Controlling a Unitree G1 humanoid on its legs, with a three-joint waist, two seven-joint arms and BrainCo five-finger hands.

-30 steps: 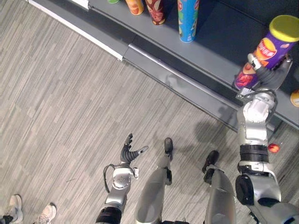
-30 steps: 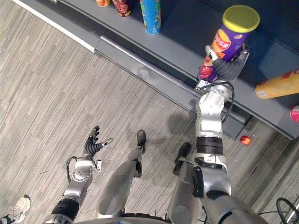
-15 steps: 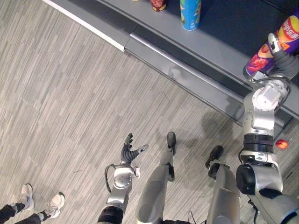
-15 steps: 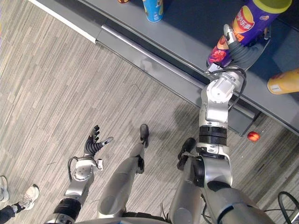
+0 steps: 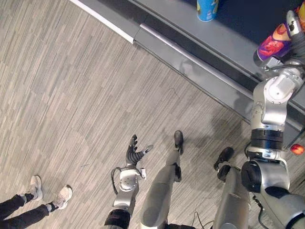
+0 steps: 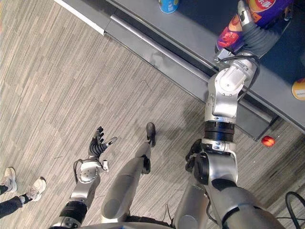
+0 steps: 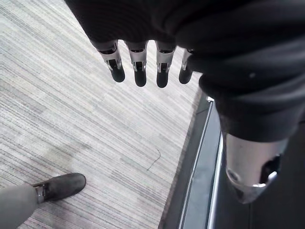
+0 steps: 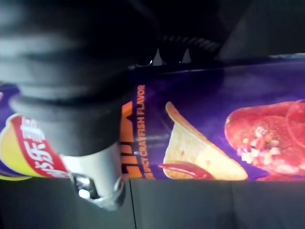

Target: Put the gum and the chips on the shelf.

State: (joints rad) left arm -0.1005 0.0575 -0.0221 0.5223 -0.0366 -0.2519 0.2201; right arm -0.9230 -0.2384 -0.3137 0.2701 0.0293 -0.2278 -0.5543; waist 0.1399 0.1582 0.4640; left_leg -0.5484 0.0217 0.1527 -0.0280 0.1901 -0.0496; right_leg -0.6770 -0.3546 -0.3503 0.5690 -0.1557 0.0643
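- Right hand (image 6: 256,34) is raised to the long grey metal shelf (image 5: 228,40) and closed round a tall purple chips can with a picture of a chip and red sauce on its side (image 8: 205,143).
- Its thumb (image 8: 95,176) lies across one side of the can, and the dark-tipped fingers curl round the far side.
- That purple chips can stands nearly upright in the grasp, with its lower end low over the shelf's flat top. Whether the base rests on the shelf I cannot tell.
- Left hand (image 5: 134,153) hangs low over the grey wood-grain floor (image 5: 71,95), well apart from the shelf, and holds nothing.
- Its fingers (image 7: 139,71) are straight in a row with small gaps between them, and the thumb (image 7: 250,164) stands off to one side, so this hand is fully open.
- Along the shelf to the robot's left of the purple can, well apart from it, stands a blue cylindrical can (image 5: 207,9), upright.
- On the other side of the right arm the round end of a yellow-orange can (image 6: 299,89) shows at the edge of the view, on the shelf.
- Below the shelf's front edge a small red round thing (image 6: 268,141) lies on the floor beside the right arm. What it is I cannot tell.
- At the far left a person's pale shoes (image 5: 62,196) stand on the floor.
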